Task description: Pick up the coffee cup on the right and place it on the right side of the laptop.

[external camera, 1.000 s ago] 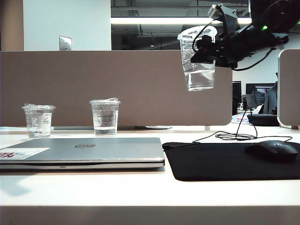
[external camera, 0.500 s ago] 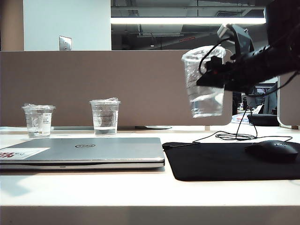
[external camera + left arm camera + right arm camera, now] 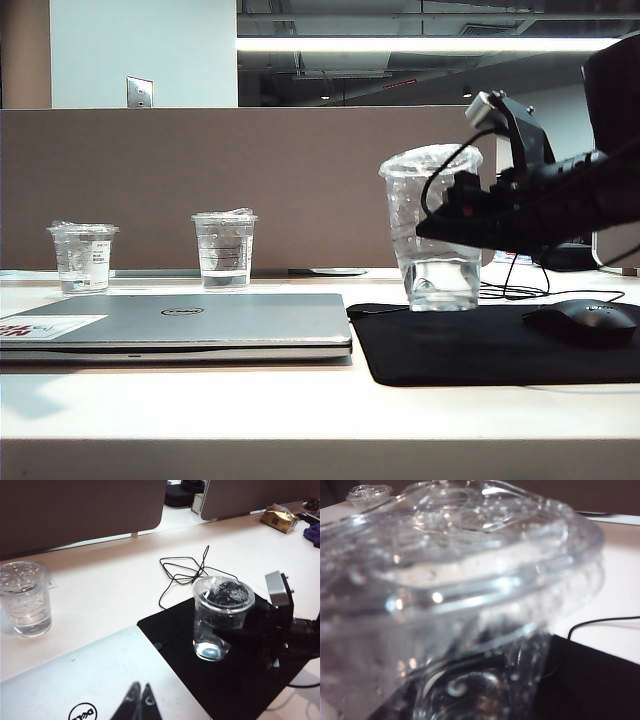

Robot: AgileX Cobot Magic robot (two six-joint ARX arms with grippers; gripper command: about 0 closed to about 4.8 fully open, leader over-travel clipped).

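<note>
Coffee cup (image 3: pixel 432 230) is held upright over the near-left part of the black mouse mat (image 3: pixel 500 345), just right of the closed laptop (image 3: pixel 180 325); from the exterior view its base is still a little above the mat's surface. A little clear liquid sits in the bottom, flat lid on top. Right gripper (image 3: pixel 450 215) reaches in level from the right and is clamped around the cup at mid-height, dark fingers pressed against the wall; in the right wrist view the lid and wet wall of the cup (image 3: pixel 460 580) fill nearly everything, blurred. Left wrist view shows the same cup (image 3: pixel 220 617) just over the mat (image 3: pixel 235 680) with the right arm behind it, and a tangle of thin black cable (image 3: pixel 187 572) lying on the white table (image 3: pixel 110 595) beyond. Left gripper (image 3: pixel 137 702) hangs above the laptop lid (image 3: pixel 75 680) near the Dell logo, its two tips pressed together, holding nothing. Two shorter clear cups (image 3: pixel 224 250) (image 3: pixel 82 257) stand behind the laptop, well apart from the grippers. Black mouse (image 3: pixel 585 322) rests on the right end of the mat.
</note>
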